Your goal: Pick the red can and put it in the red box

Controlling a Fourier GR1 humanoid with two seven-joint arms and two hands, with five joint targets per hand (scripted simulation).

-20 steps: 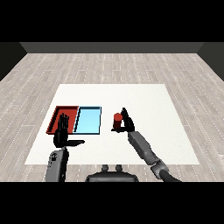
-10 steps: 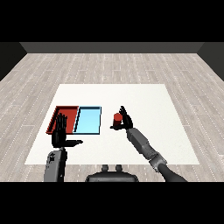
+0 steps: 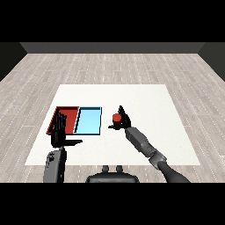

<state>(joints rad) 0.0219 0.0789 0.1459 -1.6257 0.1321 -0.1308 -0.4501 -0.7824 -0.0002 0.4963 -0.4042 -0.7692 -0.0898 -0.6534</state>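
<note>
Trays, two of them, one red tray (image 3: pixel 66 113) and one light blue tray (image 3: pixel 89 121), sit side by side on the white counter (image 3: pixel 145 105). Right hand (image 3: pixel 123 121) is open against one red can (image 3: pixel 117 118), still standing on the counter, beside the blue tray. Left hand (image 3: pixel 59 133) stands upright, fingers straight, holding nothing.

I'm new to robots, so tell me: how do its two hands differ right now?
The right hand is open against the red can, beside the light blue tray; the left hand holds nothing, fingers straight, in front of the red tray. The right forearm stretches farther across the table. Both hands are black.
</note>
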